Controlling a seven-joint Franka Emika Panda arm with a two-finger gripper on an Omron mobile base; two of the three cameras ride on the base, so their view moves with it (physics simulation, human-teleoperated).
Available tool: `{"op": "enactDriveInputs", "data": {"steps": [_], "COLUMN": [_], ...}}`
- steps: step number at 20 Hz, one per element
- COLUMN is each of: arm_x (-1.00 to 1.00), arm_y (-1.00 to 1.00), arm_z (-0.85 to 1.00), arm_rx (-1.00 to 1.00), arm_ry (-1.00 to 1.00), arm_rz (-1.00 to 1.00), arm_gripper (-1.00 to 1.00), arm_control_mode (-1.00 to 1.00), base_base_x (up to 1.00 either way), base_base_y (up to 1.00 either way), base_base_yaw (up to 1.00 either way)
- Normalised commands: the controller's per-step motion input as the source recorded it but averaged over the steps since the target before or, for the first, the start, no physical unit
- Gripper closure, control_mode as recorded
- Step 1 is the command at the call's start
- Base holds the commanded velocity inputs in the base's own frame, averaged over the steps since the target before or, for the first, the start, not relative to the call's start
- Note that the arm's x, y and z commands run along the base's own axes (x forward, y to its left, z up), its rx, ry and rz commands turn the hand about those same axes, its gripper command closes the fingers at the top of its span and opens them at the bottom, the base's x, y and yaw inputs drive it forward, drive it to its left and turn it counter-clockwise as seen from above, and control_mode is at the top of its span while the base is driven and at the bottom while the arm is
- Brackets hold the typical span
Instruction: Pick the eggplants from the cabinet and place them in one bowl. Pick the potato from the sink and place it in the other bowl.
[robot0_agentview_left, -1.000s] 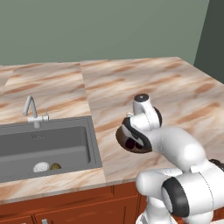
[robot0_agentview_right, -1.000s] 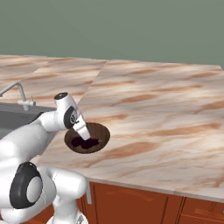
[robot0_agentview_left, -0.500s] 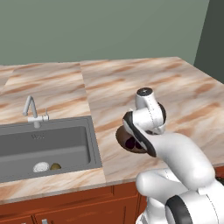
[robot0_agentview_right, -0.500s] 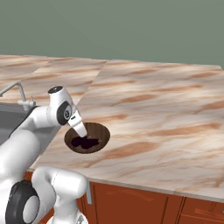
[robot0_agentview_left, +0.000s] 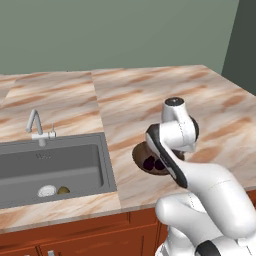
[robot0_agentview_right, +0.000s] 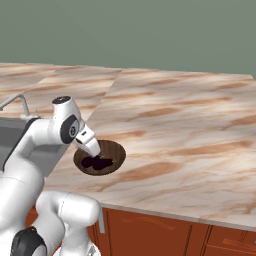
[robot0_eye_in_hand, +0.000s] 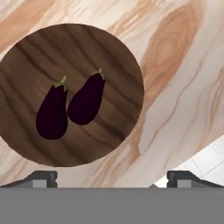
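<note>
Two eggplants (robot0_eye_in_hand: 70, 107) are seen lying side by side in the wood bowl (robot0_eye_in_hand: 111, 48), touching or nearly touching, their green stems pointed the same way; in the hand view one is at (robot0_eye_in_hand: 52, 114) and the other at (robot0_eye_in_hand: 87, 99). The bowl (robot0_agentview_left: 141, 151) is set on the marble counter (robot0_agentview_left: 150, 100), just beside the sink (robot0_agentview_left: 50, 165) on its right as seen in the left base view. In the right base view the bowl (robot0_agentview_right: 112, 155) is partly covered by the arm, with dark eggplant shapes (robot0_agentview_right: 97, 162) visible inside it. The gripper (robot0_eye_in_hand: 112, 177) is held above the counter close to the bowl's rim, its two dark fingertips spread wide apart and nothing caught between them; one fingertip (robot0_eye_in_hand: 41, 178) is seen at the lower left of the hand view. The potato (robot0_agentview_left: 63, 190) is found on the sink floor, near the front wall, just beside a small white round object (robot0_agentview_left: 47, 190). A silver faucet (robot0_agentview_left: 37, 127) is mounted behind the sink, at its rear edge.
</note>
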Motion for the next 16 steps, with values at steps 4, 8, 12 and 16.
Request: {"op": "enactDriveInputs", "data": {"steps": [4, 8, 12, 16], "arm_x": [-0.29, -0.33, -0.21, -0.06], "arm_y": [0.03, 0.00, 0.00, 0.00], "arm_z": [0.19, 0.12, 0.12, 0.01], "arm_rx": [-0.01, -0.03, -0.03, -0.01], "arm_ry": [0.07, 0.01, 0.00, 0.00], "arm_rz": [0.21, 0.24, 0.17, 0.00], "arm_gripper": [-1.00, -1.00, -1.00, -1.00], "arm_control_mode": [-1.00, -1.00, -1.00, -1.00], "base_base_x": [0.00, 0.00, 0.00, 0.00], "base_base_y": [0.00, 0.00, 0.00, 0.00], "base_base_yaw": [0.00, 0.00, 0.00, 0.00]}}
